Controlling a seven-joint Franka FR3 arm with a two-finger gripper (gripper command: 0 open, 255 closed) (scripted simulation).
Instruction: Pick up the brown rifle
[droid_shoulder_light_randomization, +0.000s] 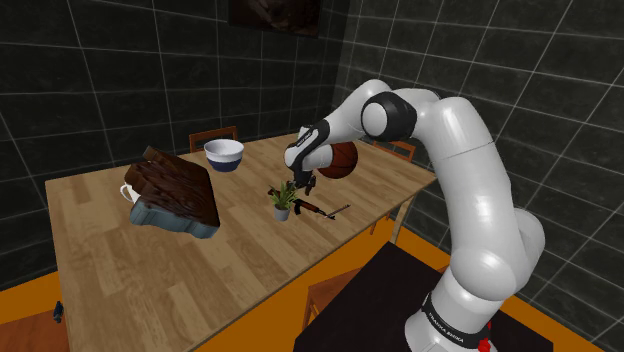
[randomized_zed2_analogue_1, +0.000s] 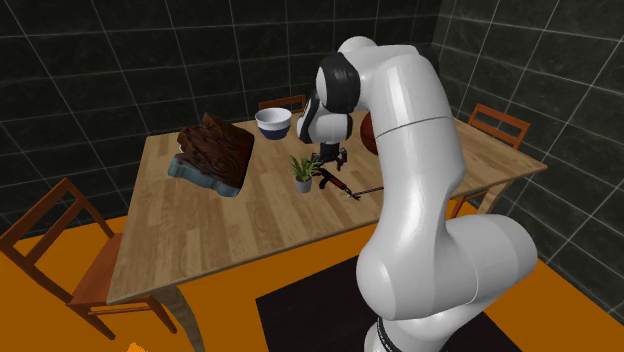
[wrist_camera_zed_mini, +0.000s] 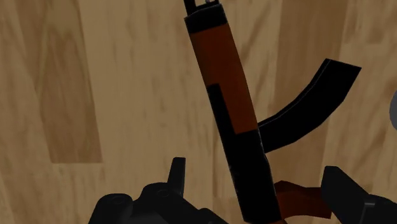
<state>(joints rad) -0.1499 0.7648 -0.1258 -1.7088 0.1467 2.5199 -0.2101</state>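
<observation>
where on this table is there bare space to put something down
The widest bare stretch of the table runs along its near edge in the shoulder view, in front of the brown block. A smaller patch lies between the bowl and the potted plant. It is crowded where the plant, the rifle and the open gripper bunch together.

The rifle (wrist_camera_zed_mini: 226, 83) is reddish brown with black parts; the desk (droid_shoulder_light_randomization: 150, 265) shows pale wood grain; the bowl (droid_shoulder_light_randomization: 224, 152) is white and blue.

Brown-black rifle (wrist_camera_zed_mini: 221, 70) flat on table (droid_shoulder_light_randomization: 150, 270)
</observation>
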